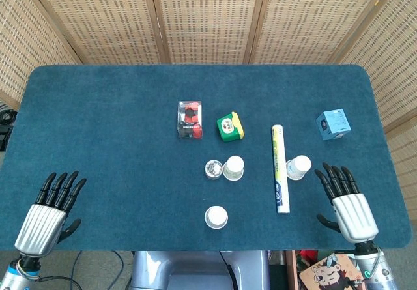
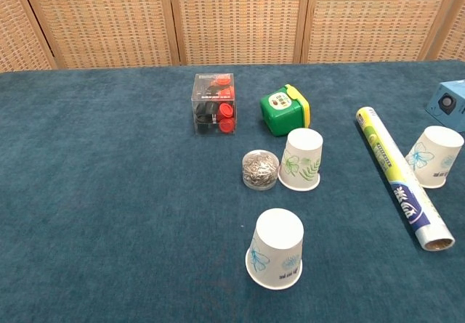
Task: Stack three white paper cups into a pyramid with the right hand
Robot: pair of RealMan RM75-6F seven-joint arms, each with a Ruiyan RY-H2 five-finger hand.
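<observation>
Blue table (image 1: 98,107): three cups (all inverted) (image 2: 275,249)

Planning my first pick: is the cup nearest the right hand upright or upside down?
Upside down. The cup stands beside the roll on its wide rim, closed narrow base on top, clear of the right hand.

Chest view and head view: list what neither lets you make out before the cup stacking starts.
- Both hands: outside the chest view; only the head view shows the left hand and right hand.
- Blue box: cut by the chest view's right edge.
- Green container: label print unreadable.
- Roll: lettering too small to read.
</observation>
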